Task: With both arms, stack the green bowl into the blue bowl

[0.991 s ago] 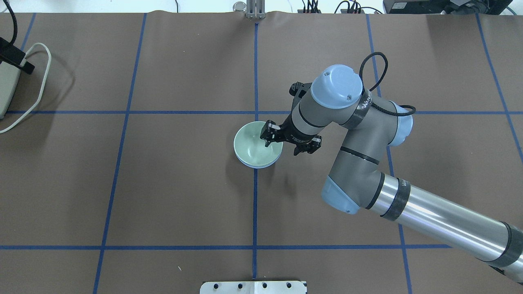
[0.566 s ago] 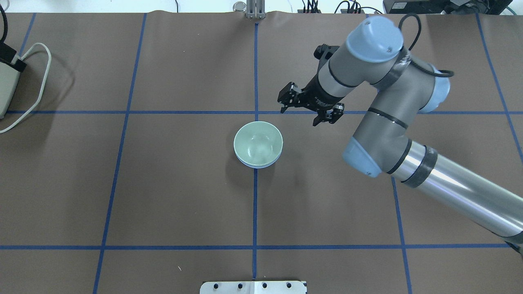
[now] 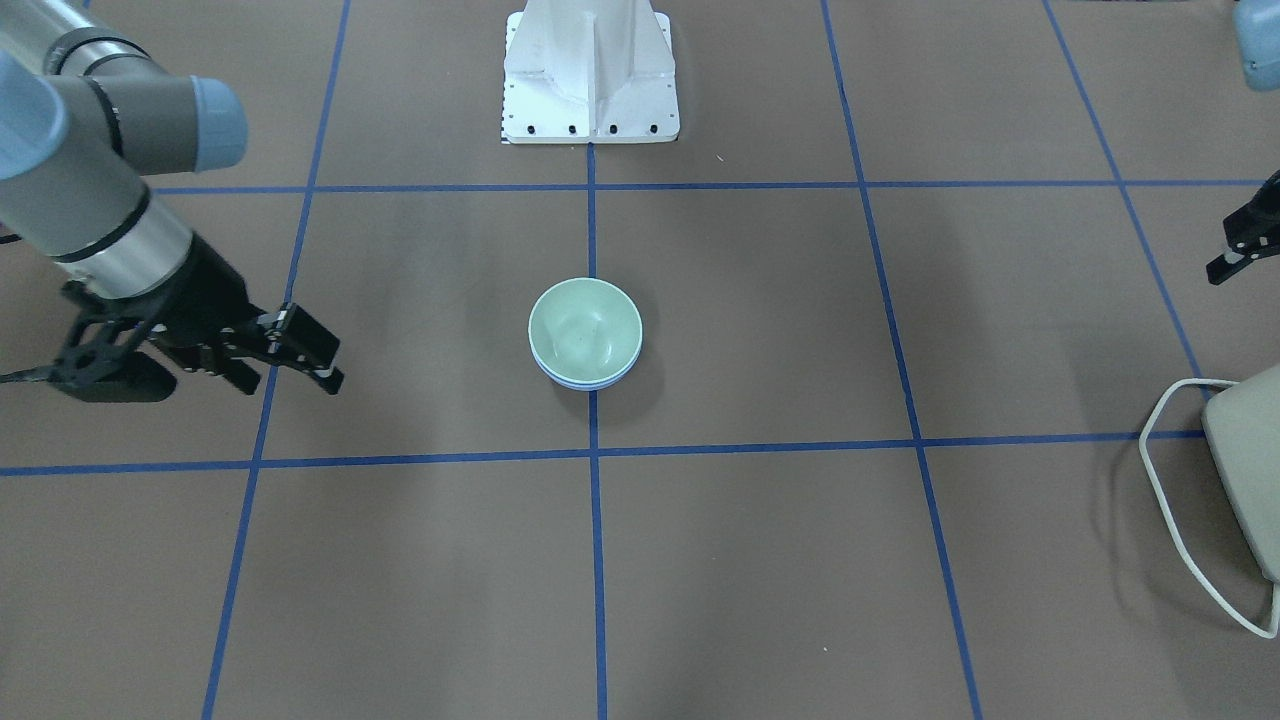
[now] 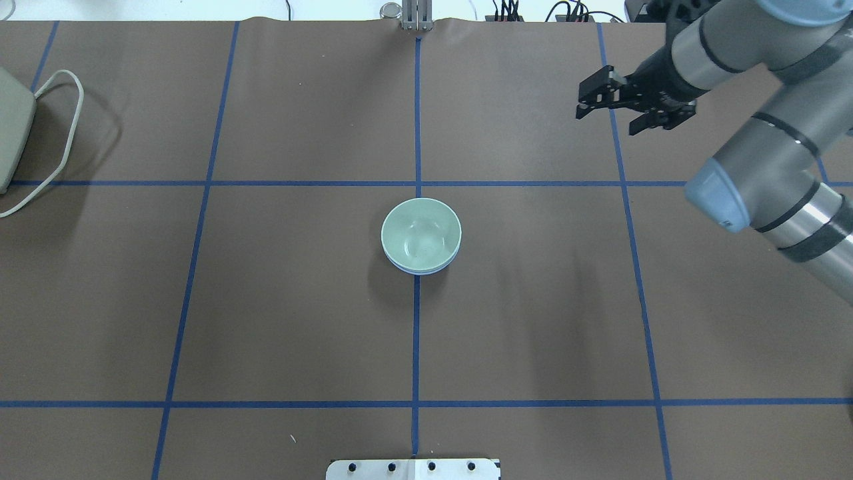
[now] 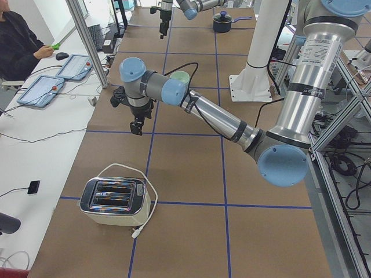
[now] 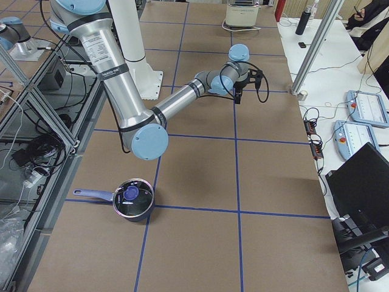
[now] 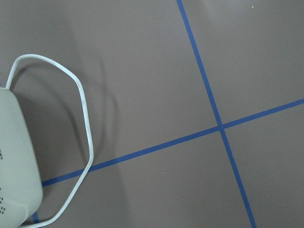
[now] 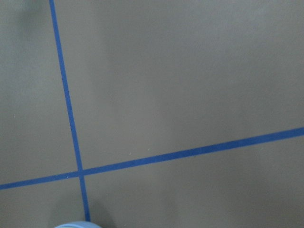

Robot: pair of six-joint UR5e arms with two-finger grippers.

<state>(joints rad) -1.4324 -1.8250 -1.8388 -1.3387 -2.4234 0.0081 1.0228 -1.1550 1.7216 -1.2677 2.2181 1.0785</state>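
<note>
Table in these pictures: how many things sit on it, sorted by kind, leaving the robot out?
Bowls: 2 (pale green plastic bowl nested in periwinkle-blue plastic bowl)
Toasters: 1 (cream-and-chrome toaster)
Saucepans: 1 (dark lidded saucepan)
Total: 4

Tabletop seen from behind the robot; clock directions run from the table's (image 4: 300, 320) middle, with 12 o'clock pointing away from the robot. At the middle, the inner bowl (image 4: 420, 232) sits nested in the outer bowl (image 4: 421, 272) (only a sliver of the outer one's rim shows beneath it), both resting on the centre line (image 4: 417, 100). The right gripper (image 4: 606, 123) hangs at 2 o'clock, well apart from the bowls. The toaster (image 4: 10, 133) stands at 10 o'clock by the table's edge, with its cord (image 4: 70, 127) looped just beside it, toward the middle. The left gripper (image 3: 1240, 240) hangs near 9 o'clock, on the robot's side of the toaster. The pedestal (image 3: 590, 70) stands at 6 o'clock.
</note>
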